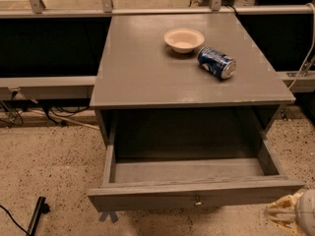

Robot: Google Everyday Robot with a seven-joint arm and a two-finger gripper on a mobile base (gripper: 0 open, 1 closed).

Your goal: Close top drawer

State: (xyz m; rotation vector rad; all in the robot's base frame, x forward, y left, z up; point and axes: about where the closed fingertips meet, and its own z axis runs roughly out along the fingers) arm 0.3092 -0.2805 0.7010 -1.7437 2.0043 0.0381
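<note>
One wide grey top drawer point(147, 196) stands pulled far out under the worktop point(147, 68). It looks stiff and weighty (push the flat front near the knob point(198, 200)). The hand point(291, 214) sits low right, near the drawer's corner; its grip is shut.
</note>
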